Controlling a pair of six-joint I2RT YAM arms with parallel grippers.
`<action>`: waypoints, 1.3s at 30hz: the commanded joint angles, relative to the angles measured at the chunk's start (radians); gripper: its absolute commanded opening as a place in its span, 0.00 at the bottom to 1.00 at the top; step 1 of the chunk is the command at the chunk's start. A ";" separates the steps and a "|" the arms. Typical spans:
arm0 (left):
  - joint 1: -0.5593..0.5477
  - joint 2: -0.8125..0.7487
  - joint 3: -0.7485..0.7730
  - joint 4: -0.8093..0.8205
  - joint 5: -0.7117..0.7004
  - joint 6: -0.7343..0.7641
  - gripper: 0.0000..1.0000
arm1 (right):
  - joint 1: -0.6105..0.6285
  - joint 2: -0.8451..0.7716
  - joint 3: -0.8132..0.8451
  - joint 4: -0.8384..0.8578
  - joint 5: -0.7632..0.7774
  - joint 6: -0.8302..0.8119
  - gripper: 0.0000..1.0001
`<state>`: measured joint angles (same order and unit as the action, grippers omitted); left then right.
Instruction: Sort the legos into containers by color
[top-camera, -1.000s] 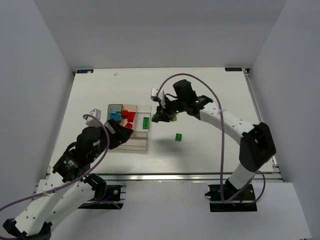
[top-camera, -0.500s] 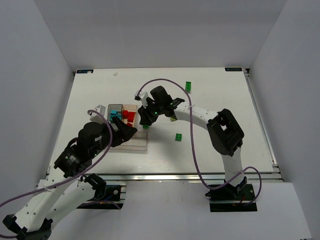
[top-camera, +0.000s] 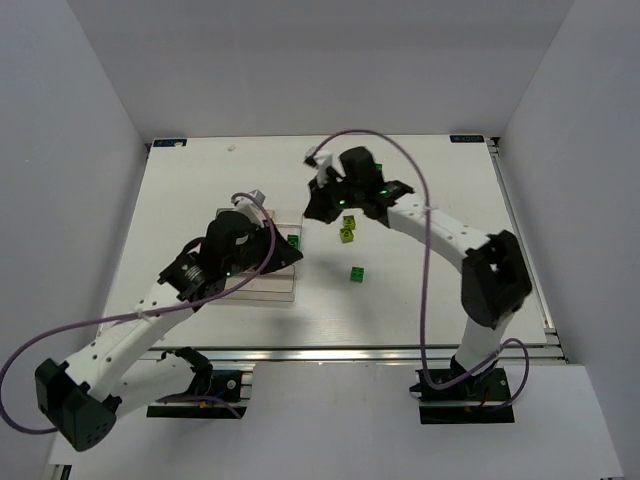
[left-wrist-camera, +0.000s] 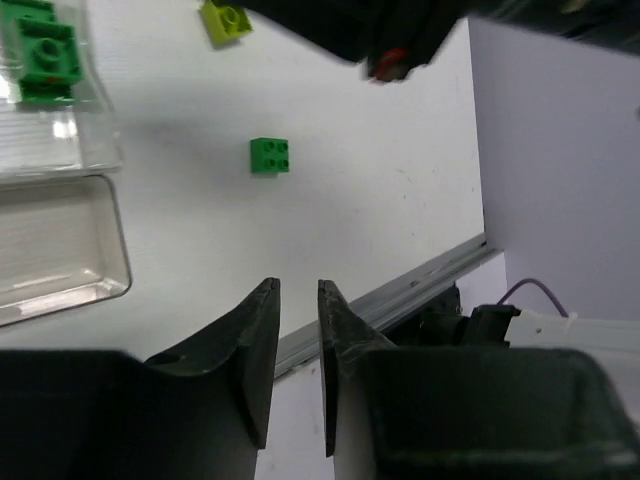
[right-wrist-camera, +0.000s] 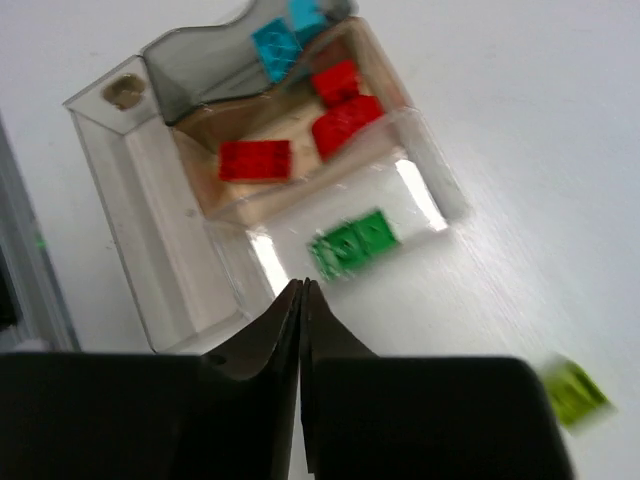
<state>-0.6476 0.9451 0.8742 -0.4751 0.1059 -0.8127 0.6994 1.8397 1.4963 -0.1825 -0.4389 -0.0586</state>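
Note:
The containers form one see-through tray (right-wrist-camera: 130, 190). Its smoky grey bin holds cyan legos (right-wrist-camera: 275, 45), its tan bin holds red legos (right-wrist-camera: 255, 160), and a clear bin holds a green lego (right-wrist-camera: 350, 243). On the table lie a lime lego (top-camera: 347, 232) and a dark green lego (top-camera: 356, 274), which also shows in the left wrist view (left-wrist-camera: 270, 155). My left gripper (left-wrist-camera: 298, 295) hangs over the tray's right side (top-camera: 285, 255), jaws slightly apart and empty. My right gripper (right-wrist-camera: 302, 288) is shut and empty, just beyond the tray's far right corner (top-camera: 318, 210).
An empty clear bin (left-wrist-camera: 60, 240) sits at the tray's near side. The metal rail at the table's near edge (left-wrist-camera: 420, 285) shows in the left wrist view. The right arm (top-camera: 440, 235) arches over the table's right half. White walls enclose the table.
My left arm has reached forward and to the right, over the tray. My right gripper has drawn back from the tray's green bin toward the far right.

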 joint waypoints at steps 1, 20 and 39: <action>-0.041 0.098 0.060 0.078 0.061 0.020 0.31 | -0.153 -0.176 -0.082 -0.043 0.103 0.118 0.00; -0.360 1.084 0.746 -0.302 -0.359 0.086 0.84 | -0.689 -0.445 -0.412 -0.301 -0.073 0.078 0.60; -0.351 1.235 0.934 -0.376 -0.486 0.110 0.19 | -0.776 -0.465 -0.433 -0.321 -0.170 -0.004 0.58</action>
<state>-1.0035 2.2383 1.7866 -0.8295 -0.3271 -0.6941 -0.0719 1.4086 1.0805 -0.4938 -0.5671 -0.0055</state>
